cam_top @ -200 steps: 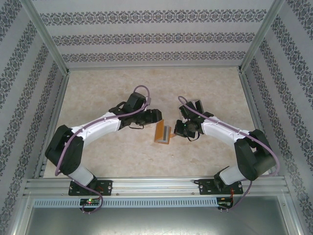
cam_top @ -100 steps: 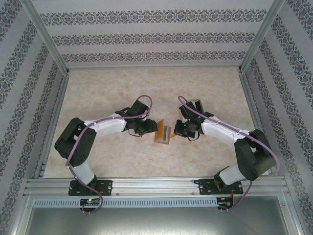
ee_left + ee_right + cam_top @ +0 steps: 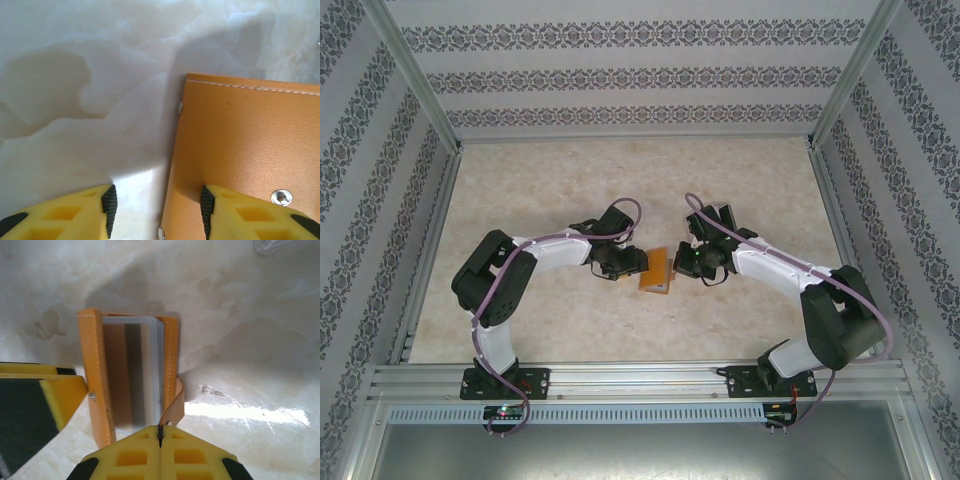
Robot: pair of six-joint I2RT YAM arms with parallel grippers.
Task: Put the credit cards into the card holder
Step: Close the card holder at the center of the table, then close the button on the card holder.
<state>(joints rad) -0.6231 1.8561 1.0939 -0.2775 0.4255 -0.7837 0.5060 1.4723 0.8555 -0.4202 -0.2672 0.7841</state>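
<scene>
Compared with a second ago, the left arm (image 3: 555,248) is drawn in closer to its base. The left gripper (image 3: 157,204) is brought from the upper left of the card holder (image 3: 653,268) down to its left edge. In the top view the holder is now seen narrower, with less of its grey inside exposed.

In the left wrist view the jaws are spread apart with nothing between them. One finger is placed over the orange outer cover beside a snap stud (image 3: 281,196), the other over bare tabletop (image 3: 570,190). In the right wrist view that left finger is seen lying against the cover's lower left edge.

The right gripper (image 3: 160,437) is clenched on the clasp tab (image 3: 173,407), and the holder is still part-open at mid-frame between the two grippers. Its grey inner pockets (image 3: 152,370) are turned toward the right wrist camera.

This is judged to be closing of the holder rather than loading. No credit cards are gripped by either set of jaws, and whether any sit in the pockets cannot be told.

The narrow opening, flanked by both grippers, is likely to be shut next.

Farther off, the corner of a clear plastic box (image 3: 287,246) is seen at the upper right of the right wrist view, well apart from the holder.
</scene>
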